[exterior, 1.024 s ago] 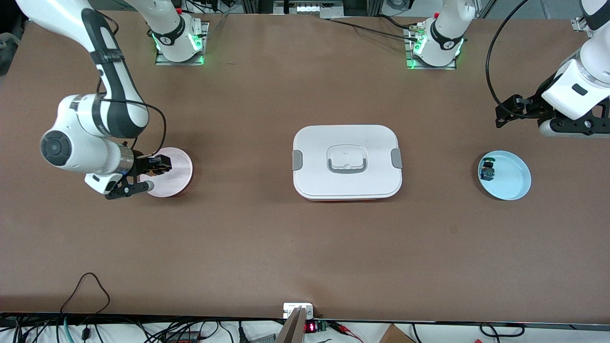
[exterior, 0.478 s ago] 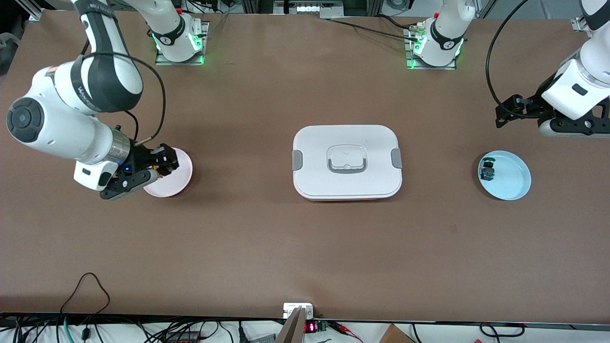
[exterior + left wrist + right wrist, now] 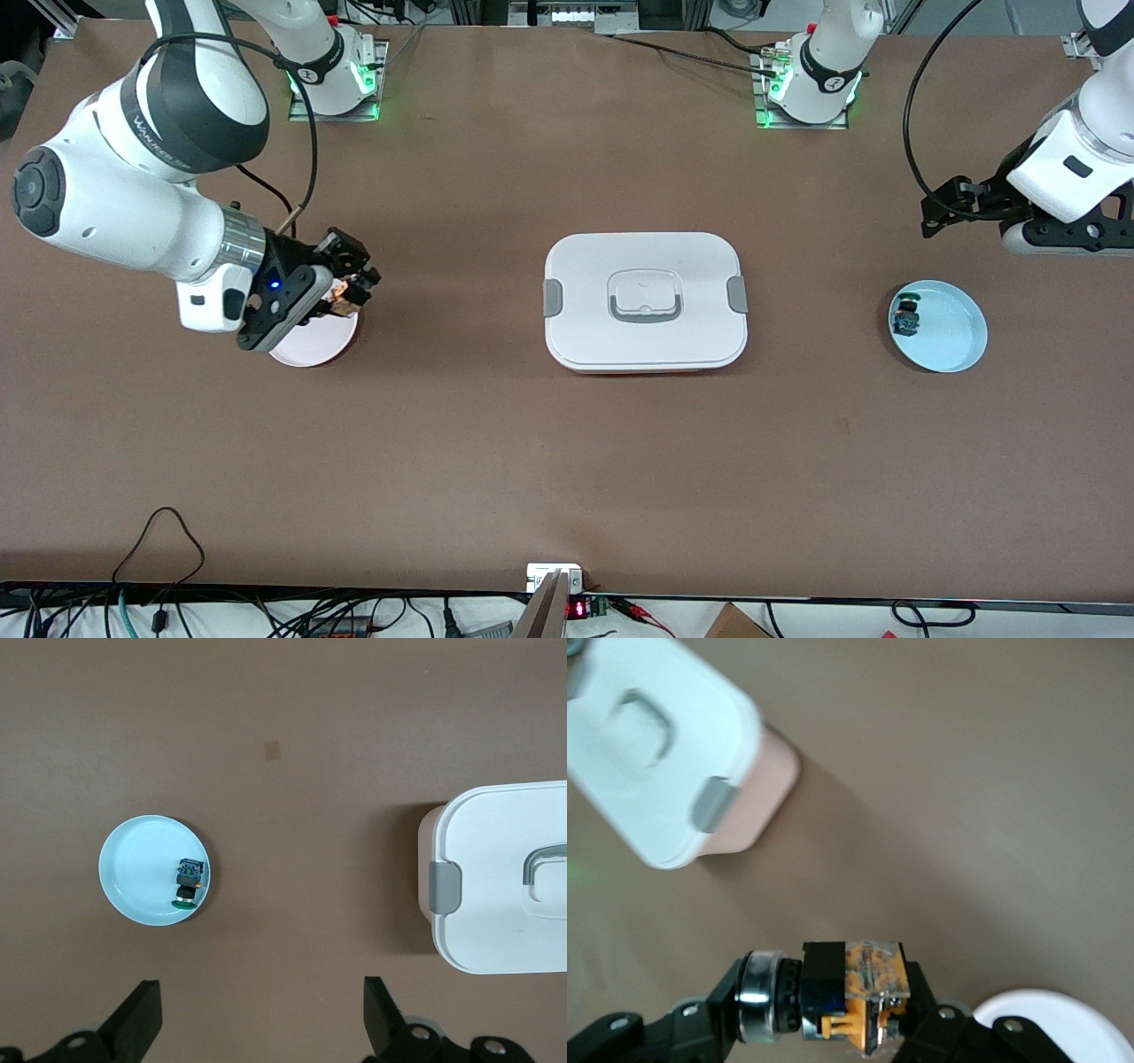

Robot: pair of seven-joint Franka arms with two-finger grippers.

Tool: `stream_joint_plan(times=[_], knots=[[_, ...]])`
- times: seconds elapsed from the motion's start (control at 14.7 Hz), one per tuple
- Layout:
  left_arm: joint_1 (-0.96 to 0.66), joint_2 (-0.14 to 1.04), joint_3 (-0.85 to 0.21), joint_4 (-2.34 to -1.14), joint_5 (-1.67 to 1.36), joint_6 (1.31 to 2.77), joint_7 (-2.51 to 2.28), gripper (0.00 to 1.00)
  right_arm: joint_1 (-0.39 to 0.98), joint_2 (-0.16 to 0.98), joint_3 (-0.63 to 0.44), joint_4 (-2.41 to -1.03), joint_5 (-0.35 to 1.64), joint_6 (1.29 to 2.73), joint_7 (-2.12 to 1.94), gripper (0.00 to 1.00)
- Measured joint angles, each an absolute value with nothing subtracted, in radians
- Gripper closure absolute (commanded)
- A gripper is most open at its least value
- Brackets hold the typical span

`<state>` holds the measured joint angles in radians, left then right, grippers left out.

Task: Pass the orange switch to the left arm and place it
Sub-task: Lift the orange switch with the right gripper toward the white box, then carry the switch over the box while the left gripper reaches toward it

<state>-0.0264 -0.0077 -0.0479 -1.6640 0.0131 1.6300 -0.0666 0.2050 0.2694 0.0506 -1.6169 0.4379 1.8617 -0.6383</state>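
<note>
The right claw (image 3: 350,288) pinches the orange switch (image 3: 855,992), black-bodied with a silver ring, above the pink plate (image 3: 310,347), while the waiting left claw (image 3: 257,1028) hangs spread.

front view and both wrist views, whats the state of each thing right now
orange switch: gripped, lifted over the pink plate's edge
right end effector: shut on the orange switch
left end effector: open, waiting above the table by the blue plate
box: lid on, clips shut
pink plate: nothing visible on it
blue plate: holds the green switch
</note>
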Motion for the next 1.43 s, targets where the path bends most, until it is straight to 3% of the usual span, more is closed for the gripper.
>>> stream_joint_plan(times=[0.41,1.43], knots=[[-0.026,-0.008,-0.048,-1.664,0.013,1.63,-0.067,0.0,0.219,0.283,0.051,-1.627,0.651,1.856,-1.089,1.0],[-0.026,-0.008,-0.047,-1.662,0.002,1.624,-0.067,0.0,0.278,0.338,0.051,-1.649,1.318,1.883,-1.603,1.0]])
